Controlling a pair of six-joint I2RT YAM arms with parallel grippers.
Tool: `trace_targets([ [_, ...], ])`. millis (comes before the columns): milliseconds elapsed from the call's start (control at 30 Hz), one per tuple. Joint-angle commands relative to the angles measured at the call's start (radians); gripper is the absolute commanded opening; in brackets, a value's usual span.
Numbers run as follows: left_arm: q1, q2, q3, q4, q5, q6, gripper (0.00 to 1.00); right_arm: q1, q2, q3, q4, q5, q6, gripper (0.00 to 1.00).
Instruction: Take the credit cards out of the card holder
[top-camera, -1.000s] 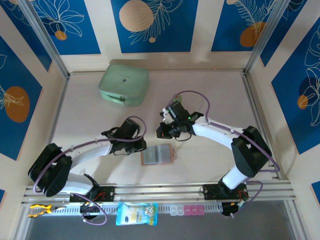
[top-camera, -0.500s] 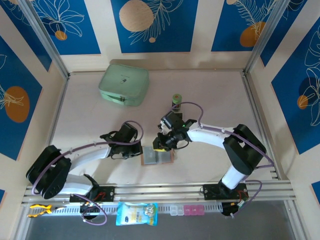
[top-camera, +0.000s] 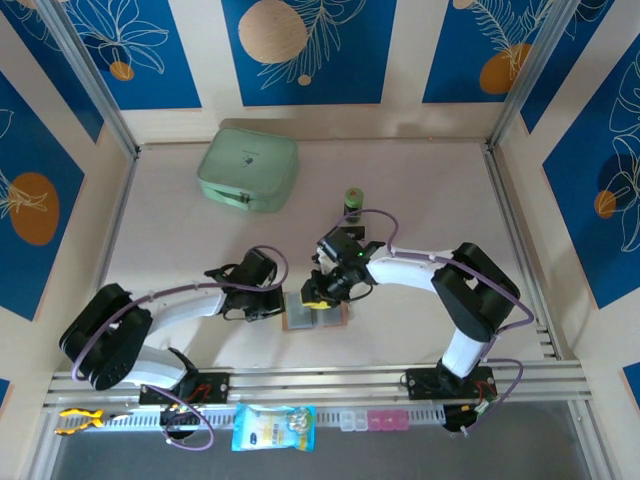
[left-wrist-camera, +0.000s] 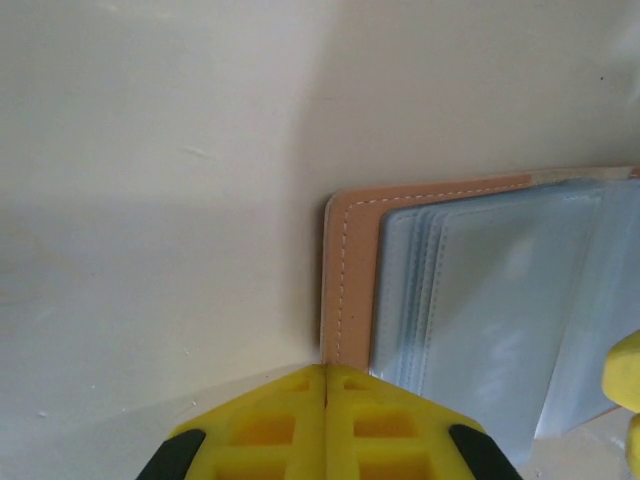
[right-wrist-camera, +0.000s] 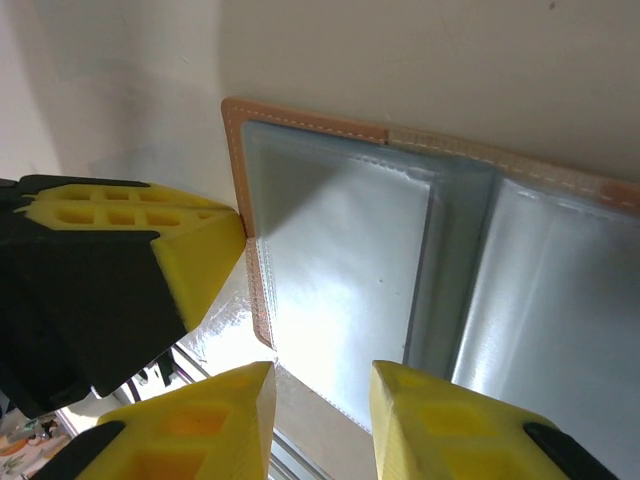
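The card holder (top-camera: 316, 312) lies open and flat on the table, a pinkish-brown cover with pale grey-blue plastic sleeves (left-wrist-camera: 480, 300). The credit cards are hidden; the sleeves show only pale glare. My left gripper (top-camera: 283, 303) is shut, and its joined yellow tips (left-wrist-camera: 326, 369) touch the holder's stitched left edge (left-wrist-camera: 350, 270). My right gripper (top-camera: 318, 296) hovers open (right-wrist-camera: 322, 388) over the holder's left panel (right-wrist-camera: 335, 260), with nothing between its fingers. The left gripper's yellow finger (right-wrist-camera: 195, 255) rests against that same edge.
A big mint-green case (top-camera: 248, 170) sits at the back left. A small green-and-black cylinder (top-camera: 353, 200) stands just behind the right arm. The metal rail (top-camera: 320, 383) runs along the near edge, with a blue packet (top-camera: 273, 426) and small pink boxes (top-camera: 380, 420) below it.
The right gripper came down and left from beside the cylinder to over the holder, and its jaws opened. The left gripper came down at the holder's left edge.
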Motion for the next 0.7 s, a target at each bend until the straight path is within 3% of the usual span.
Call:
trace_targets([
  [0, -0.006, 0.014, -0.011, 0.006, 0.015, -0.015, 0.04, 0.009, 0.016, 0.006, 0.018, -0.039, 0.01, 0.3],
  [367, -0.006, 0.019, -0.006, -0.02, -0.002, -0.016, 0.04, 0.013, 0.057, 0.008, 0.031, -0.043, 0.008, 0.28],
  [667, -0.006, 0.025, -0.003, -0.037, -0.008, -0.011, 0.04, 0.013, 0.044, 0.012, -0.037, 0.031, -0.012, 0.27],
])
